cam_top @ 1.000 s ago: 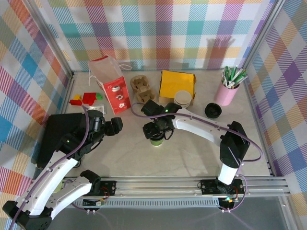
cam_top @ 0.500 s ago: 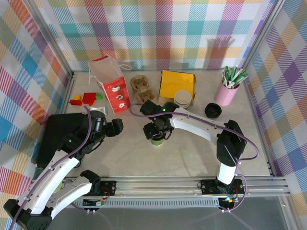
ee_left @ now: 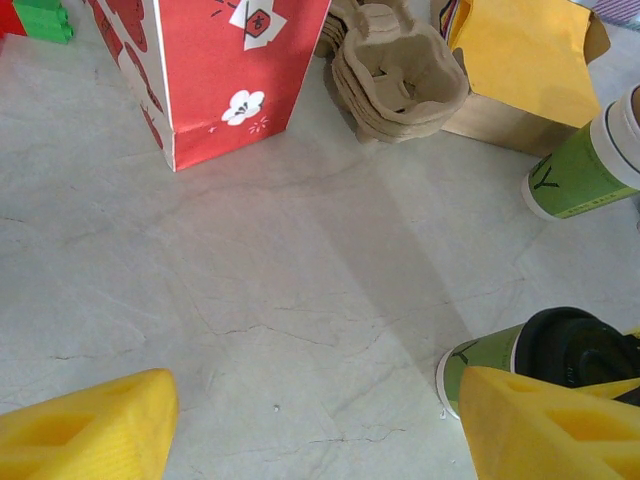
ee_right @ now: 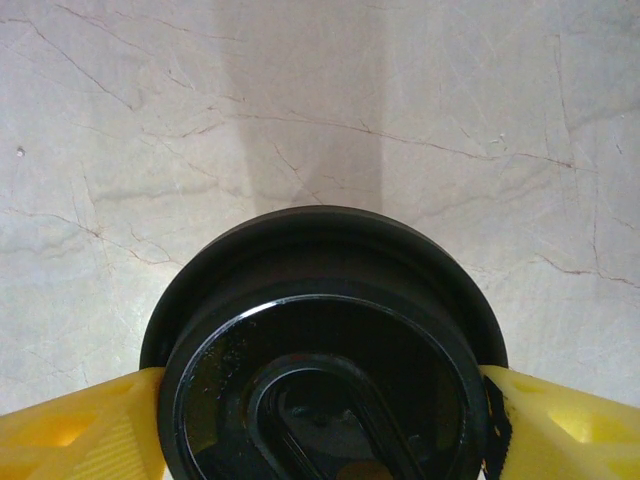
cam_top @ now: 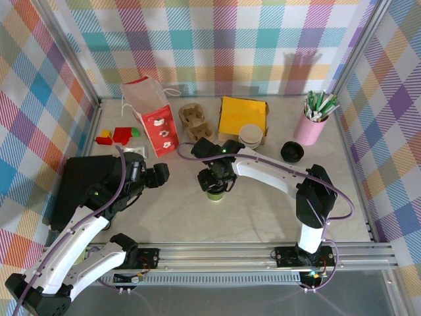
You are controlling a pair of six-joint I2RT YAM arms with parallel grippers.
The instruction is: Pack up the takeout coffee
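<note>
— So, where is the small green paper cup with the round black plastic lid (cam_top: 214, 193)?
— Upright in the middle of the pale marbled table (cam_top: 263, 217), at three o'clock from the left gripper (cam_top: 160, 174), whose yellow fingers (ee_left: 90, 425) stand wide apart. The right gripper (ee_right: 320, 400) clamps its lid at both sides.

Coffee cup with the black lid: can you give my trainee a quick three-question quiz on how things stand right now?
1. True or false: the left pincer is open and empty.
2. Where do the fingers of the right pincer sit on the coffee cup? A) either side of its lid B) under its base C) well away from it
3. What stands between the red bag and the yellow bag?
Key: 1 true; 2 A; 3 the cardboard carrier.
</note>
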